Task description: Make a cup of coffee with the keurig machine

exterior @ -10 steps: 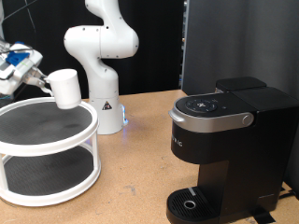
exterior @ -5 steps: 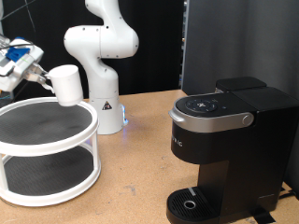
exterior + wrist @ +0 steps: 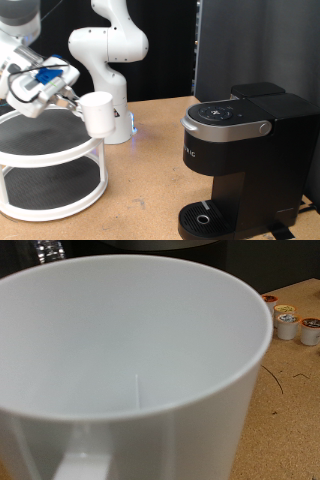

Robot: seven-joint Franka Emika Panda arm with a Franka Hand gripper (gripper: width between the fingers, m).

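Note:
The white cup hangs in the air just past the right rim of the white shelf stand, held at its left side by my gripper, which is shut on it. In the wrist view the cup fills almost the whole picture; its inside is empty and my fingers do not show there. The black keurig machine stands at the exterior view's right with its silver-trimmed lid down and nothing on its round drip base. A clear gap separates the cup from the machine.
A white round two-tier shelf stand stands at the exterior view's left, its top tier bare. The white robot base rises behind it. Four small coffee pods stand on the wooden table. A dark panel stands behind the machine.
My gripper has carried the cup to the right and downward, from above the stand's top tier to beside its right rim, nearer the keurig machine.

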